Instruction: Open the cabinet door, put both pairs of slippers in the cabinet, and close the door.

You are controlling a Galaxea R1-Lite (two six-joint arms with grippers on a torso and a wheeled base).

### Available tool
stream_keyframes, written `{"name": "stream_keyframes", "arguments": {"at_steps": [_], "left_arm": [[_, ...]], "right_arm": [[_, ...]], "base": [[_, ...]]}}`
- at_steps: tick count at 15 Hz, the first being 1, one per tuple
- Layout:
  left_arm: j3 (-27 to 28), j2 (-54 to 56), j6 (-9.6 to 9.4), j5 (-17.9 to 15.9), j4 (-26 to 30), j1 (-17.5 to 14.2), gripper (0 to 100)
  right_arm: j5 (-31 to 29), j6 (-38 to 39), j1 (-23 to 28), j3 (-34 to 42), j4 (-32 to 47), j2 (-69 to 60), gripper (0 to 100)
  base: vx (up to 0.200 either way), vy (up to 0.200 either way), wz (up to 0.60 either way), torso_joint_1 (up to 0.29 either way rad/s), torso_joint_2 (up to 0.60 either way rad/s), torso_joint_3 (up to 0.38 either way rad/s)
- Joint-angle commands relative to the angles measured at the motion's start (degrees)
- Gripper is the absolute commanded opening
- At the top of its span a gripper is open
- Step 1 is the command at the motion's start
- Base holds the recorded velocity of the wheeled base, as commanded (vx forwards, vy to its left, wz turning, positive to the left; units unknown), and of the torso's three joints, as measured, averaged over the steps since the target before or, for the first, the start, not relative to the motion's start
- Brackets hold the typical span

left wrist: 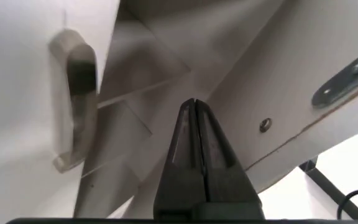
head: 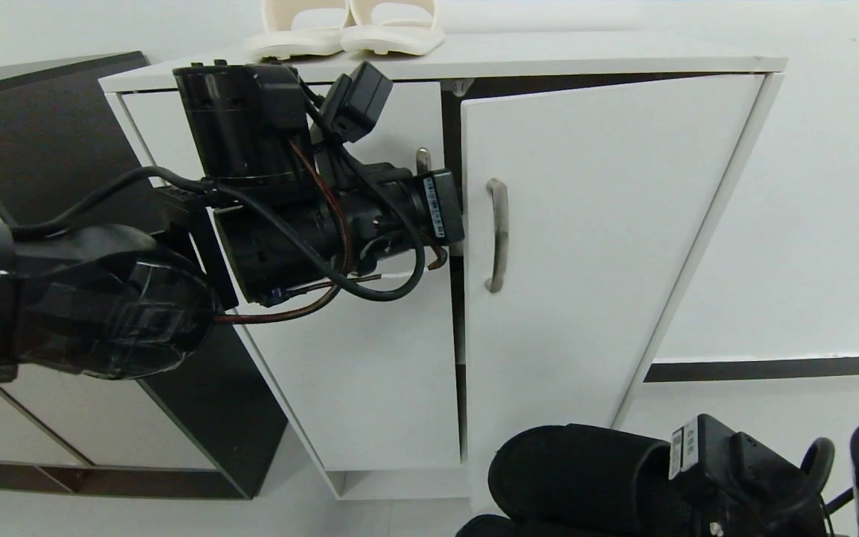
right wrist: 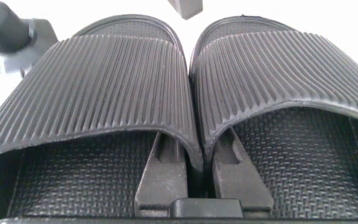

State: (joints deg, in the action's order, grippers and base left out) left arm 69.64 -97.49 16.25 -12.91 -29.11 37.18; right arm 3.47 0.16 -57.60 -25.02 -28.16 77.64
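The left pincer point(left wrist: 194, 106) is closed on nothing, its tips pressed together at the dark gap between the two doors, near a handle point(left wrist: 79, 93); the right door point(head: 608, 246) stands ajar, and the left door point(head: 370, 373) looks shut; the right pincer point(right wrist: 197, 171) grips the black pair point(head: 579, 470), one finger inside each slipper, pinching their inner walls together; that pair hangs low, near and right, its long axis running away from the wrist, toes toward the cabinet point(head: 549, 63); the opening lies farther off and to its left, so the right arm seems the one to load; shelves point(left wrist: 129, 118) show inside; the white pair point(head: 347, 33) lies on the cabinet's top.
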Motion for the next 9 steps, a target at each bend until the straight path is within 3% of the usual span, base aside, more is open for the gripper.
{"name": "stream_keyframes", "arguments": {"at_steps": [1,2,3,5,9], "left_arm": [[-2.23,1.6,0.19,-0.36,-0.86,1.84,0],[-2.85,1.86,0.1,-0.45,-1.47,2.46,0],[-4.08,2.39,0.1,-0.36,-3.41,7.03,0],[-3.81,1.07,0.1,-0.45,-4.11,11.42,0],[-5.13,-0.07,0.62,-0.27,-7.45,11.51,0]], "right_arm": [[0.04,0.02,-1.81,-0.12,1.62,-1.18,0],[0.04,0.19,-2.34,-0.39,1.71,-1.7,0],[0.04,0.28,-3.57,-1.0,1.71,-2.32,0],[0.04,0.28,-4.71,-1.0,1.79,-2.67,0],[-0.22,0.11,-4.98,-1.26,1.35,-2.5,0]], "base": [[-0.2,0.0,0.0,0.017,0.0,-0.007],[-0.2,0.0,0.0,-0.002,0.0,0.007],[-0.2,0.0,0.0,-0.012,0.0,0.002],[-0.2,0.0,0.0,-0.002,0.0,0.005],[-0.2,0.0,0.0,0.001,0.01,0.0]]}}
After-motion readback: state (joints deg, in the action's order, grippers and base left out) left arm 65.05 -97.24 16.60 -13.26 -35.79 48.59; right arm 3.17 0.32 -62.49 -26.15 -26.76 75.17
